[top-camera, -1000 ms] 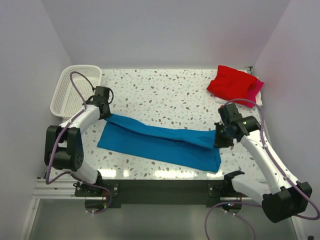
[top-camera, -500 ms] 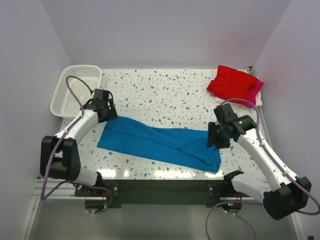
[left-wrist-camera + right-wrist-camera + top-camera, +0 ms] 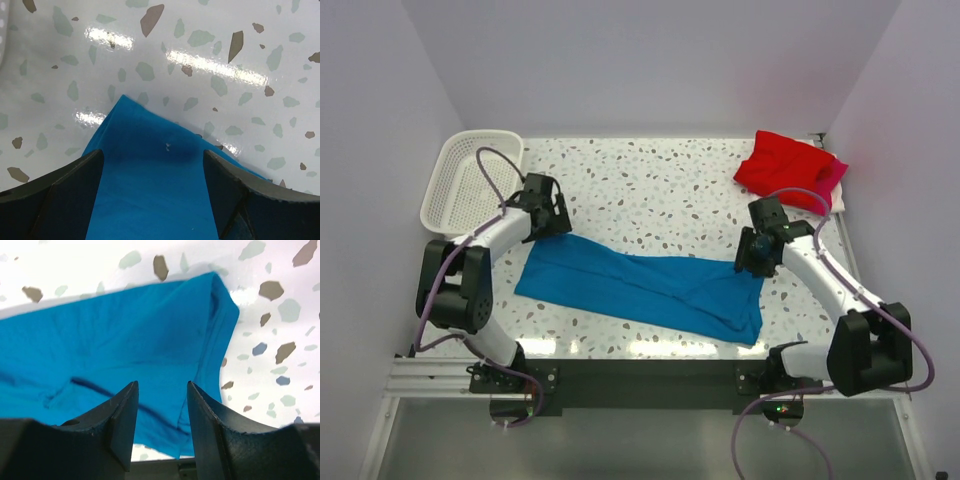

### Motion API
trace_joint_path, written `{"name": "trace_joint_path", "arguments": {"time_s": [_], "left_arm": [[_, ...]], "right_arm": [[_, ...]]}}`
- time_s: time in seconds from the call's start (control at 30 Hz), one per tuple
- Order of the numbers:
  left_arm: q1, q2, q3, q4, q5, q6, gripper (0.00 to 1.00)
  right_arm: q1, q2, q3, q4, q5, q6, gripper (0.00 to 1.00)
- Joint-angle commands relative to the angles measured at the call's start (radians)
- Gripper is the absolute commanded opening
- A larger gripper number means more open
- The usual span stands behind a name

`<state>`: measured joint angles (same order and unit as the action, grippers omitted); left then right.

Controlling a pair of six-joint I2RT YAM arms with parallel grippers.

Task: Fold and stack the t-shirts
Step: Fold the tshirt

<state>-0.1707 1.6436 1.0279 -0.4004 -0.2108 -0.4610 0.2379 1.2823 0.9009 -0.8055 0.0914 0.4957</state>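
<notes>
at near bench (image 3: 660, 180) edge: blue t-shirt (image 3: 640, 285) flat, folded into long strip, probably staged for cross-fold. left pincer (image 3: 152, 170) spread, empty, over its far-left corner; right pincer (image 3: 161, 410) parted, empty, over its far-right corner. far right: red t-shirt (image 3: 782, 165) on pink t-shirt (image 3: 832, 178), stack begun.

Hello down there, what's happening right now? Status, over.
Left claw open, over left corner of blue t-shirt. Right claw open, over its right end. Shirt lies flat on table; red t-shirt atop pink t-shirt, far right. Nothing in the way.
</notes>
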Motion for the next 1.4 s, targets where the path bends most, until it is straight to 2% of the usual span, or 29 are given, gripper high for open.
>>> {"name": "trace_joint_path", "arguments": {"time_s": [0.0,0.3,0.8,1.03,1.2,1.37], "left_arm": [[0.000,0.007,-0.026,0.081,0.045,-0.018,0.85],[0.000,0.041,-0.078,0.120,0.076,-0.024,0.85],[0.000,0.074,-0.095,0.127,0.067,-0.018,0.85],[0.000,0.071,-0.100,0.121,0.062,-0.011,0.85],[0.002,0.059,-0.124,0.124,0.050,-0.005,0.85],[0.014,0.056,-0.155,0.127,0.036,-0.002,0.85]], "right_arm": [[-0.037,0.038,-0.019,0.107,0.018,-0.023,0.47],[-0.095,0.179,-0.013,0.183,0.042,-0.051,0.45],[-0.144,0.192,-0.097,0.238,0.005,-0.057,0.46],[-0.153,0.210,-0.091,0.261,0.014,-0.048,0.30],[-0.163,0.209,-0.065,0.235,0.044,-0.069,0.27],[-0.195,0.207,-0.053,0.218,0.064,-0.088,0.04]]}}
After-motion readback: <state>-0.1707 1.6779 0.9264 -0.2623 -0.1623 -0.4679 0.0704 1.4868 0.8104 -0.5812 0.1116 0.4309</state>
